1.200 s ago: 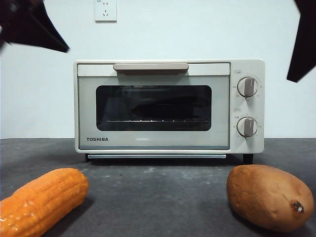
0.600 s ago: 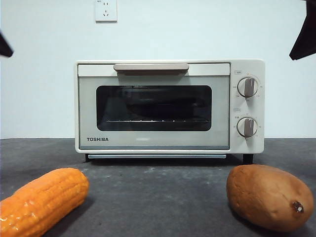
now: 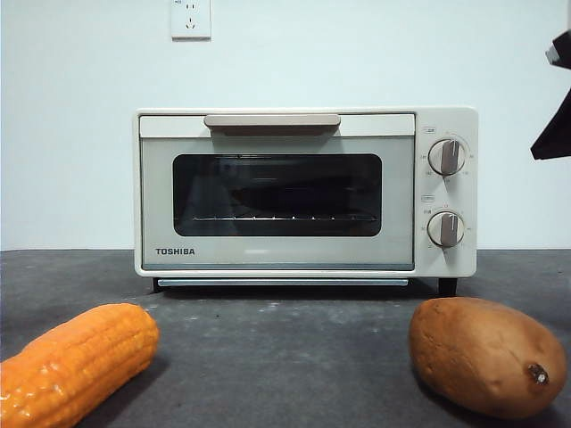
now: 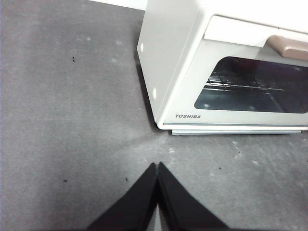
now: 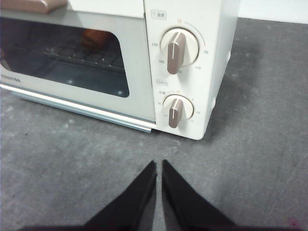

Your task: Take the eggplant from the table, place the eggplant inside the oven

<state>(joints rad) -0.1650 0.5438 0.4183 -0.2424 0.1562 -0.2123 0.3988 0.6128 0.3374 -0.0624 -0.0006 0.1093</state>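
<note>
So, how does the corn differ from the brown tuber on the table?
The corn is orange and ridged; the tuber is brown and smoother. The corn is long and slanted, cut by the picture's edge; the tuber is rounder and fully visible. Both lie on the table before the oven.

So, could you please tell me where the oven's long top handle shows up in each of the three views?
Front view: the handle runs across the top of the oven door, above the window.
Left wrist view: only one end of it shows, at the picture's edge.
Right wrist view: just a brown tip in a corner.
Shared landmark: the dark glass window directly below the handle, in all three.
</note>
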